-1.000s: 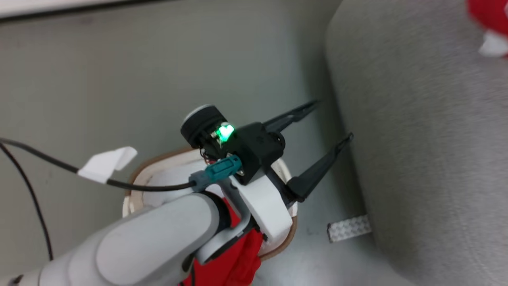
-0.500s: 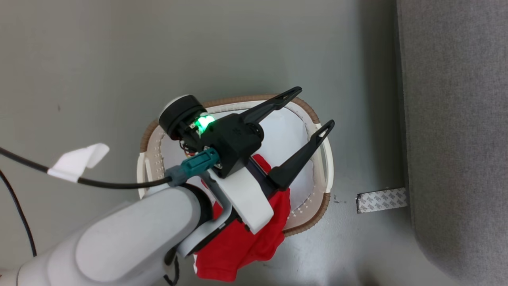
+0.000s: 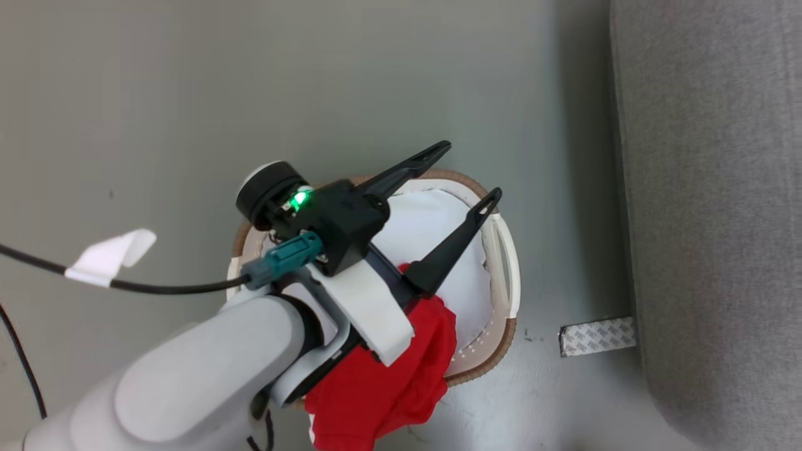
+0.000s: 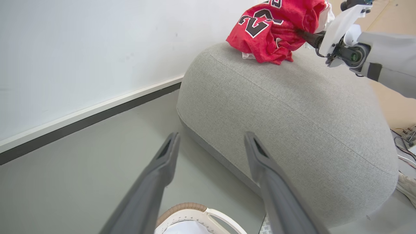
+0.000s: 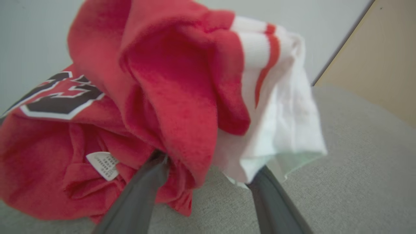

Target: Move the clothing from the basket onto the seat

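While the 23 jersey (image 4: 269, 32) lies on the seat (image 4: 292, 113) beside the basket (image 3: 509, 275), right gripper (image 5: 210, 165) parted, your left gripper (image 3: 473, 168) hangs spread above the basket. Second pick, likely: lower and pinch the red garment (image 3: 388, 382) over its rim.

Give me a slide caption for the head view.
Left gripper, fingers spread, over the basket; a red garment spills over its rim, grey seat at right.
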### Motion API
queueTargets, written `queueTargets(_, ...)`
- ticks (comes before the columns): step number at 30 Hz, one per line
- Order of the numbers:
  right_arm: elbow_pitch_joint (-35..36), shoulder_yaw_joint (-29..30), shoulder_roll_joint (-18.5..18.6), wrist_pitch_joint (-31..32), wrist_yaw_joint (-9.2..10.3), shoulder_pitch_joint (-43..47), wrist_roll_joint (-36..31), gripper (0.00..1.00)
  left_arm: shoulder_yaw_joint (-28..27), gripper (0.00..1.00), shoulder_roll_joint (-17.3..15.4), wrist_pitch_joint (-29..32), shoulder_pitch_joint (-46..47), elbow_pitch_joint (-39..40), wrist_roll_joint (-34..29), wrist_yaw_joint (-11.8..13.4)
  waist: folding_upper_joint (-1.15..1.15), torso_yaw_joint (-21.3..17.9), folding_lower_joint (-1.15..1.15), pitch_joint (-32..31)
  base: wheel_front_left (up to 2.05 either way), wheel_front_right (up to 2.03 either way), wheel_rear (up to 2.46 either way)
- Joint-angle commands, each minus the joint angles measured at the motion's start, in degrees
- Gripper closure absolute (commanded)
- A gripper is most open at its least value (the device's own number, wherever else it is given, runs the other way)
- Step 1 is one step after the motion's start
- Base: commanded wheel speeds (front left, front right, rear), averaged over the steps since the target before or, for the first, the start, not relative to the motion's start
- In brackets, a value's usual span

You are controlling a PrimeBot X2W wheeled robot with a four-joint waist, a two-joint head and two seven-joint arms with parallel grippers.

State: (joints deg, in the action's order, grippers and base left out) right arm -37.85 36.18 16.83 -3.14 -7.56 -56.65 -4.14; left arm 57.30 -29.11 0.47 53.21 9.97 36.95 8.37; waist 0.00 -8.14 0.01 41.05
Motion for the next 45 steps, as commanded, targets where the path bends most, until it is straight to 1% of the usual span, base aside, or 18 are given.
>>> queueTargets(1,-0.90,-0.14,0.46,-0.66,0.12,1.64,-0.43,0.00,-0.28,0.00,-0.55,-0.69,-1.31,-0.49,0.65,0.26,0.00,-0.45,-0.01,-1.82,0.00,0.00,0.00)
queueTargets(6,-2.87,-1.77,0.13,-2.08,0.12,5.71,-0.40,0.00,-0.52,0.00,-1.32,-2.02,-3.78,-1.99,2.01,0.88,0.00,-1.36,-0.01,-6.45,0.00,0.00,0.00)
queueTargets(11,-4.29,-4.32,-0.18,-4.40,0.12,12.03,1.62,0.00,-0.84,0.00,-1.66,-3.87,-7.22,-3.97,3.22,2.21,0.00,-2.01,-0.01,-12.46,0.00,0.00,0.00)
queueTargets(15,-3.93,-7.19,0.17,-6.99,0.12,17.21,3.58,0.00,-1.67,0.00,-1.12,-6.00,-10.40,-5.69,5.08,3.42,0.00,-1.60,-0.01,-17.59,0.00,0.00,0.00)
queueTargets(19,-1.57,-10.01,0.41,-8.95,0.12,22.60,5.96,0.00,-3.12,0.00,-0.68,-9.02,-13.90,-7.44,7.00,4.73,0.00,-0.76,-0.01,-22.70,0.00,0.00,0.00)
queueTargets(22,1.75,-12.43,0.48,-9.72,0.12,26.28,6.64,0.00,-4.25,0.00,-0.83,-11.09,-16.15,-8.73,8.27,5.74,0.00,0.29,-0.01,-26.07,0.00,0.00,0.00)
queueTargets(26,8.17,-14.77,-0.54,-10.04,0.12,31.16,8.58,0.00,-5.81,0.00,-0.81,-13.54,-19.47,-10.67,9.43,6.76,0.00,2.28,-0.01,-30.57,0.00,0.00,0.00)
queueTargets(32,20.01,-18.77,-2.18,-7.17,0.12,39.10,9.61,0.00,-9.62,0.00,-0.47,-15.37,-25.42,-13.53,9.90,8.17,0.00,5.52,-0.01,-36.22,0.00,0.00,0.00)
queueTargets(35,25.62,-20.35,-3.80,-5.44,0.12,42.51,9.76,0.00,-12.14,0.00,-0.23,-15.61,-28.51,-14.58,9.06,8.72,0.00,7.00,-0.01,-38.29,0.00,0.00,0.00)
queueTargets(39,31.43,-22.46,-6.06,-3.86,0.12,47.20,8.35,0.00,-16.82,0.00,0.91,-15.63,-33.06,-14.59,6.58,8.87,0.00,9.18,-0.01,-40.64,0.00,0.00,0.00)
queueTargets(45,35.21,-26.26,-10.06,-4.59,0.12,53.23,7.55,0.00,-23.69,0.00,2.94,-15.61,-39.73,-14.57,0.91,7.04,0.00,11.88,-0.01,-42.61,0.00,0.00,0.00)
